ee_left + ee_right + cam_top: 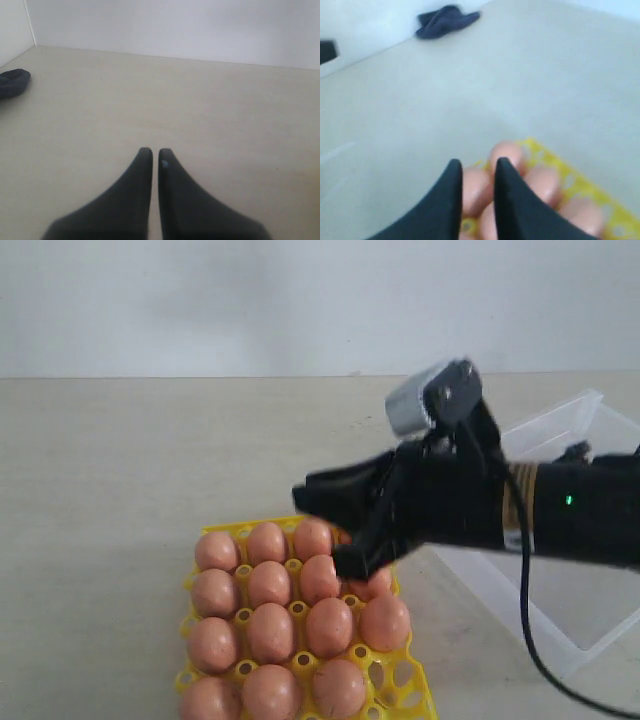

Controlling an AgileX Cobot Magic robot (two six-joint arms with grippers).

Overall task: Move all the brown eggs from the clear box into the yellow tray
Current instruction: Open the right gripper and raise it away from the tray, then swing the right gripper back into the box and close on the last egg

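Brown eggs (271, 632) fill most sockets of the yellow tray (405, 680). My right pincer (325, 530) hovers over the tray's far right corner, its jaws a little apart and empty. Beyond the tray's right side lies the clear box (565, 425).
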